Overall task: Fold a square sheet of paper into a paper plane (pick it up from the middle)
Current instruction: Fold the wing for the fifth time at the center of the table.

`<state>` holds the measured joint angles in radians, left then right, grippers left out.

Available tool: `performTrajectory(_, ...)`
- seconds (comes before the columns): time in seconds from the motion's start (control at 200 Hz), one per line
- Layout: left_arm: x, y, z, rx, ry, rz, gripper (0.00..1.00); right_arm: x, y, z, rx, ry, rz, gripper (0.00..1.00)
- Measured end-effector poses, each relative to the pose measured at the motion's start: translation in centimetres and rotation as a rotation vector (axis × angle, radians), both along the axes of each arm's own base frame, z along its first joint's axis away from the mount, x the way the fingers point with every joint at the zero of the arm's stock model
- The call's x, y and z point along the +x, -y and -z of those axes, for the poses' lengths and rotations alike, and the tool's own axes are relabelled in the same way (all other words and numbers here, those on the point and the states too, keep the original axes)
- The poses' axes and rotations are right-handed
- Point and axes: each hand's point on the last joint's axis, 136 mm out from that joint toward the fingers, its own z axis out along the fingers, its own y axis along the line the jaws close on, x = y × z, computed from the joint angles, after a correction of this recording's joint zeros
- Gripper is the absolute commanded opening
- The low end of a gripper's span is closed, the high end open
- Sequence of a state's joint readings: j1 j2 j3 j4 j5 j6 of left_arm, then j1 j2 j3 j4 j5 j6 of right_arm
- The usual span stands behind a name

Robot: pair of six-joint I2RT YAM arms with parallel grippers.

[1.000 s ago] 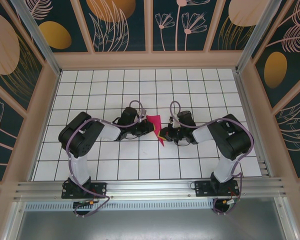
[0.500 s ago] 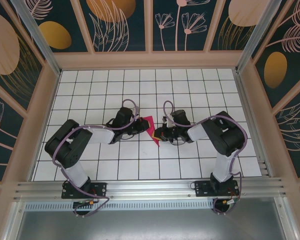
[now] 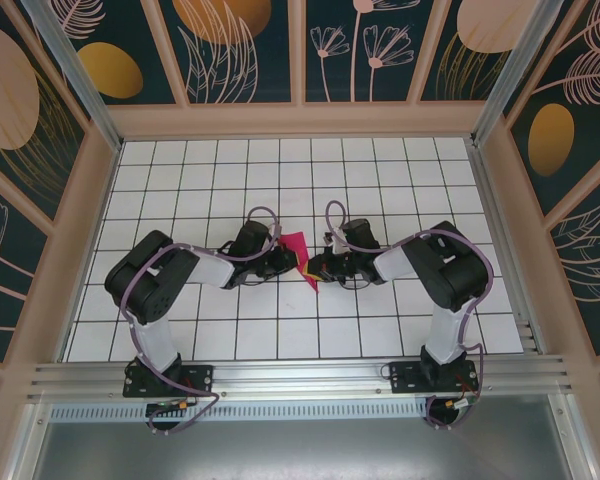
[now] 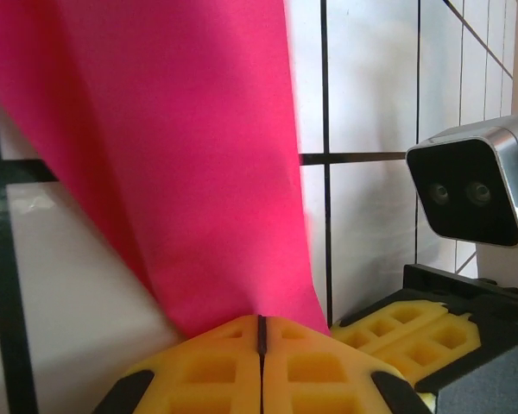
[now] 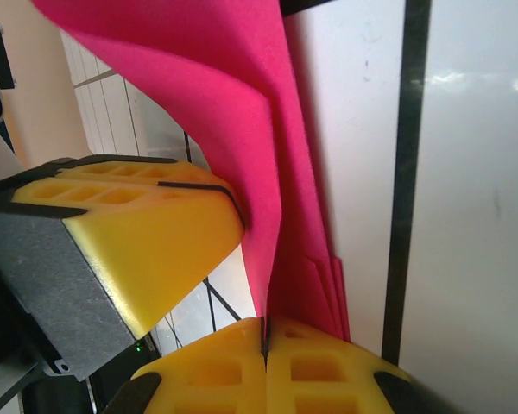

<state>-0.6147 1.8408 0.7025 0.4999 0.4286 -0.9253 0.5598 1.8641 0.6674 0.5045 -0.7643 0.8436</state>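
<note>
Two end effectors are meeting nose to nose above the middle of the white tiled worktop [image 3: 180,160], both pinching the same piece of magenta-pink paper. The left end effector [image 4: 261,323] is clamping its yellow pads [image 4: 207,366] together on the lower edge of the square sheet of paper [image 4: 181,155], which is rising straight ahead of it as a folded panel. The right end effector [image 5: 265,328] is likewise pressing shut on the sheet, with several stacked edges showing just beside its pads. The paper is looking thin, light and floppy, likely to tear or slip if the two pull apart, so gripping close to a crease, where layers stiffen it, seems wisest. Each end effector is crowding the other: the right one's pads and wrist camera [image 4: 475,190] are sitting just to the right of the left one, leaving little turning room. The enclosure walls [image 3: 300,120] are standing well apart from both.
</note>
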Motion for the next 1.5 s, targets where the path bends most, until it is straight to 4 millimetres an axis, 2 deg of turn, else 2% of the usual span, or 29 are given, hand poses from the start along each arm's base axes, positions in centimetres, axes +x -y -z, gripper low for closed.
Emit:
performTrajectory(0.245,0.3,0.3,0.2,0.03,-0.042,0.001,0.09,0.0,0.0,0.0,-0.007,-0.001,-0.008,0.0)
performTrajectory(0.385,0.5,0.1,0.4,0.067,-0.065,-0.009,0.08,0.0,0.0,0.1,-0.024,-0.003,-0.019,0.1)
performTrajectory(0.55,0.6,0.1,0.5,0.082,-0.076,-0.011,0.08,-0.1,0.1,-0.2,-0.047,0.014,-0.028,0.17)
performTrajectory(0.771,0.7,0.2,0.6,0.084,-0.076,-0.012,0.08,-0.6,0.5,-0.5,-0.072,0.007,-0.032,0.21)
performTrajectory(0.851,0.7,0.2,0.6,0.084,-0.076,-0.012,0.07,-1.0,0.8,-0.4,-0.079,-0.001,-0.033,0.2)
performTrajectory(1.206,0.8,0.3,0.5,0.088,-0.071,-0.007,0.1,-1.8,1.3,0.4,-0.103,0.011,-0.034,0.0)
performTrajectory(1.351,0.7,0.4,0.0,0.088,-0.049,0.009,0.19,-1.9,1.3,0.4,-0.083,0.027,-0.024,0.0)
performTrajectory(1.496,0.6,0.5,-2.1,0.047,0.004,0.021,0.2,-1.7,1.5,0.3,-0.069,0.024,-0.003,0.0)
